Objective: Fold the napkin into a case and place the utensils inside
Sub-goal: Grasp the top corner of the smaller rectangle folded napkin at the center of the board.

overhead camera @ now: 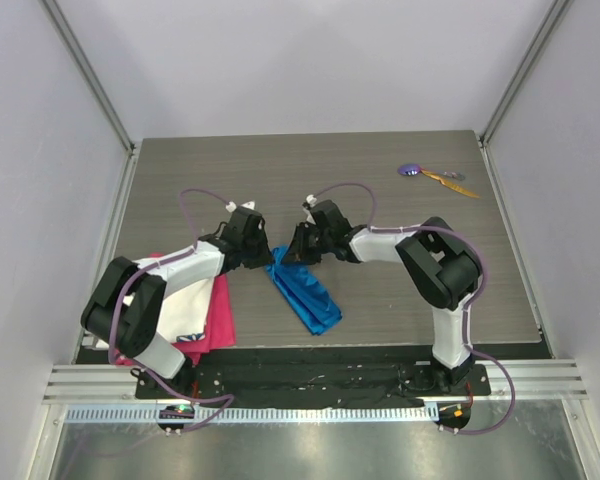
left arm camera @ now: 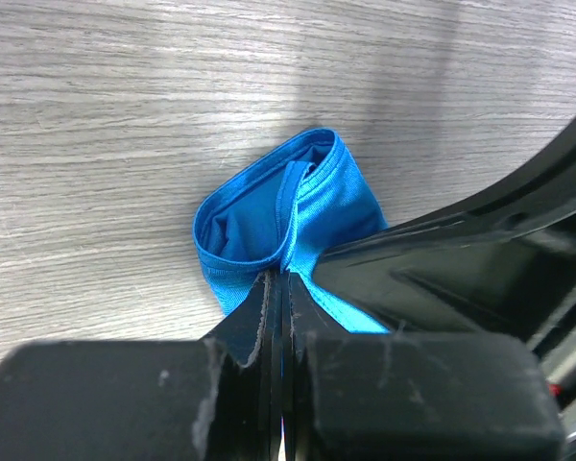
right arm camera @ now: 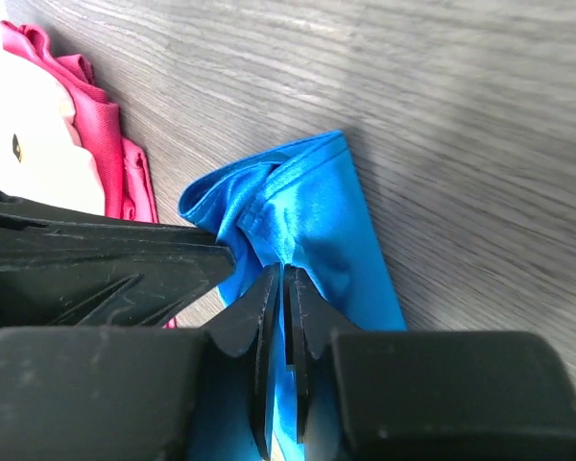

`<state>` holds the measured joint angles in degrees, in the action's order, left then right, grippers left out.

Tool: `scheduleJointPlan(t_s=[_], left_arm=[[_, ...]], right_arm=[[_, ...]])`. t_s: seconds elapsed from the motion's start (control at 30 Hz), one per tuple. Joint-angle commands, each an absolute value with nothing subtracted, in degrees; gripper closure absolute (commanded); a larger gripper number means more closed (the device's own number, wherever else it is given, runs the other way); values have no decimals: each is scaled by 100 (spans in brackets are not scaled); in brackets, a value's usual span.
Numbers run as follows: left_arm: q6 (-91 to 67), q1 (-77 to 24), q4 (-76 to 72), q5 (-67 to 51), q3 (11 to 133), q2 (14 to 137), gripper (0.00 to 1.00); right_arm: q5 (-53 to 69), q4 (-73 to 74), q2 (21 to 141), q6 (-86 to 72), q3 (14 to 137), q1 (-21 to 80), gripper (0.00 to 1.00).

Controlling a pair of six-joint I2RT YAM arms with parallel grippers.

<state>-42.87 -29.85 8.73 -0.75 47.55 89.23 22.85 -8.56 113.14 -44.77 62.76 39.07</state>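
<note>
The bright blue napkin lies as a narrow folded strip running diagonally at the table's middle front. My left gripper and right gripper meet at its far end. In the left wrist view the left gripper is shut on a hem of the napkin, whose end gapes open like a pouch mouth. In the right wrist view the right gripper pinches the shiny top layer of the napkin. The utensils lie far right at the back: a purple-headed one and an orange-yellow one.
A pink cloth and a white cloth lie under the left arm at the front left, also shown as pink cloth in the right wrist view. Each wrist view shows the other gripper's black finger close beside it.
</note>
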Motion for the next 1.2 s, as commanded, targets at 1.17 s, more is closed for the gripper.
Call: scheduleJointPlan(t_s=[1.17], left_arm=[[-4245, -2944, 993, -246, 5080, 9114, 100]], right_arm=[[2259, -342, 10872, -4236, 6337, 3832, 83]])
